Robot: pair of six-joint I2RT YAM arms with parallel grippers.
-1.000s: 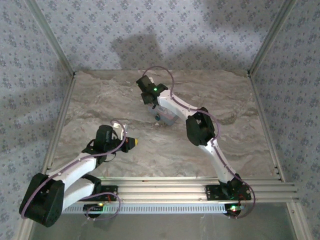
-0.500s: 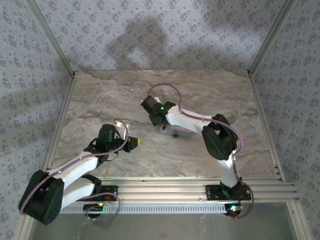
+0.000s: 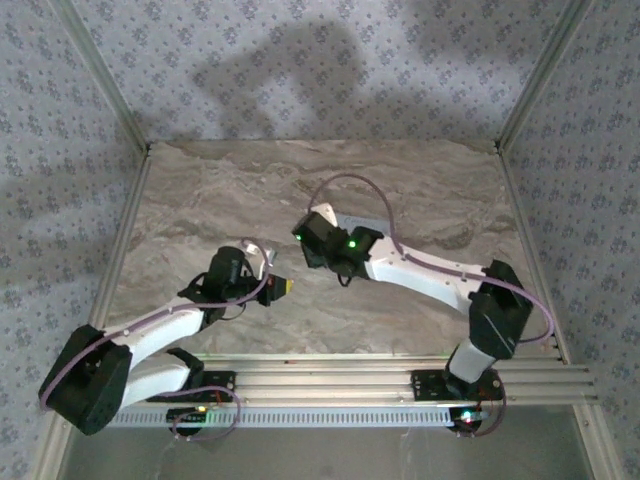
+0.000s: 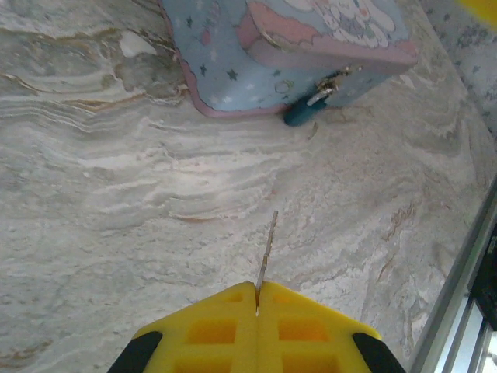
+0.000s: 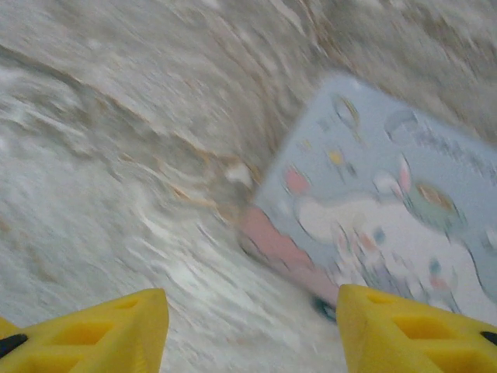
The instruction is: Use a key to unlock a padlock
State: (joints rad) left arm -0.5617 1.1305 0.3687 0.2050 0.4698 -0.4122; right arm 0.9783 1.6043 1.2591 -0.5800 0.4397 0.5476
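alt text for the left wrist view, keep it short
The yellow left hand is shut on a thin key that points across the marble table toward a pale blue cartoon tin. A small dark-blue padlock sits at the tin's clasp, apart from the key.

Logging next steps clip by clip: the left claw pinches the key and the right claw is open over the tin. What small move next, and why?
Probably lower the right claw onto the tin to steady it: its fingers stand apart above it. The left claw is shut on the key, which points toward the padlock at the tin's clasp, table between them.
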